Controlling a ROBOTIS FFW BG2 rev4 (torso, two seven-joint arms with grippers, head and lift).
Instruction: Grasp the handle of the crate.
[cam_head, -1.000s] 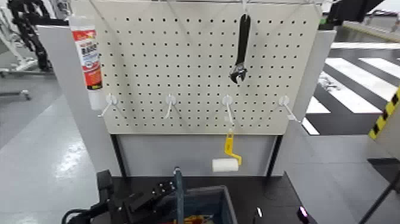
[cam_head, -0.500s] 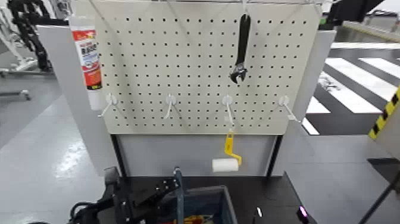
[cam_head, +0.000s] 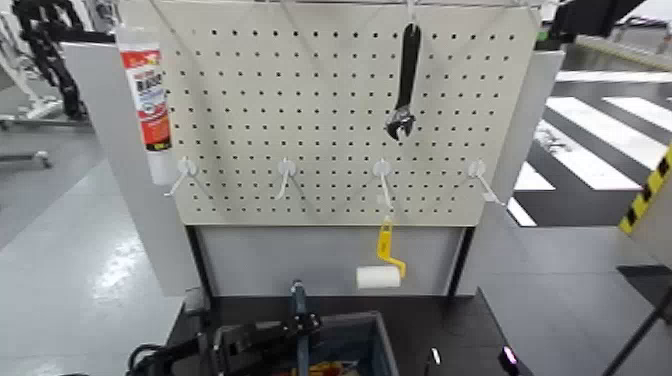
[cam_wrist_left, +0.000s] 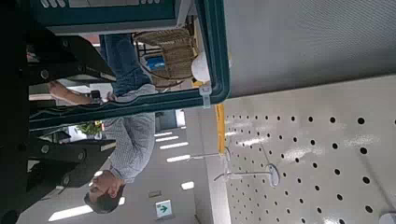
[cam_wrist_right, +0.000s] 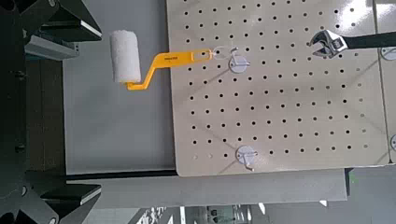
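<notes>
The blue-grey crate (cam_head: 384, 343) sits at the near edge of the black table, with orange and yellow tools inside. Its dark upright handle (cam_head: 299, 318) rises over its middle. My left gripper (cam_head: 282, 330) reaches in from the left, and its tips are at the handle. In the left wrist view the handle bar (cam_wrist_left: 140, 106) runs between the two black fingers (cam_wrist_left: 58, 58), which stand apart, so the left gripper (cam_wrist_left: 101, 112) is open around it. My right gripper (cam_wrist_right: 89, 110) is open and empty, facing the pegboard, away from the crate.
A white pegboard (cam_head: 340, 110) stands behind the table with a black wrench (cam_head: 405, 85), a sealant tube (cam_head: 148, 95) and several empty hooks. A yellow-handled paint roller (cam_head: 380, 270) hangs below it. A person (cam_wrist_left: 131, 140) stands in the background.
My left gripper has moved right along the table, from over the left part of the crate up to the handle. The crate and the right arm have not moved.
</notes>
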